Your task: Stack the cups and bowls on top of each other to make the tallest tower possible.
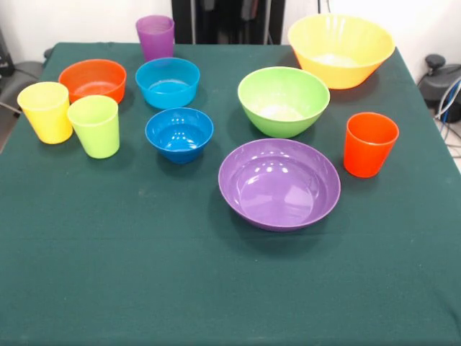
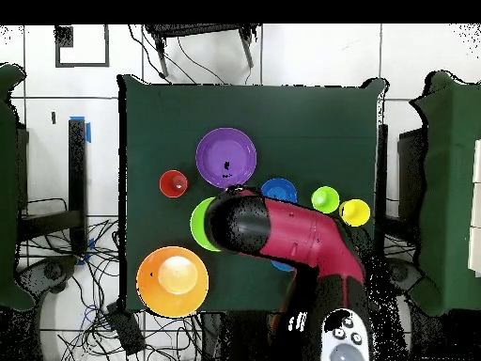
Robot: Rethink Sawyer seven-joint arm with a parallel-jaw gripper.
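Note:
All cups and bowls stand singly on the green cloth. The very large yellow-orange bowl (image 1: 341, 49) is at the back right. The lime green bowl (image 1: 283, 101) sits in front of it, with the wide purple bowl (image 1: 279, 183) nearer still. The orange-red cup (image 1: 370, 144) stands right of these. The light blue bowl (image 1: 167, 82) and dark blue bowl (image 1: 179, 134) sit mid-left. The orange bowl (image 1: 92, 79), yellow cup (image 1: 45, 112), lime cup (image 1: 94, 126) and purple cup (image 1: 155, 36) are at the left. In the overhead view the gripper (image 2: 230, 224) hangs over the gap between the green and dark blue bowls.
The red arm (image 2: 301, 244) crosses the table's robot side in the overhead view and hides several bowls. The table (image 1: 108, 274) has a wide bare stretch of cloth toward the front view's camera. Cables and chairs lie beyond the table edges.

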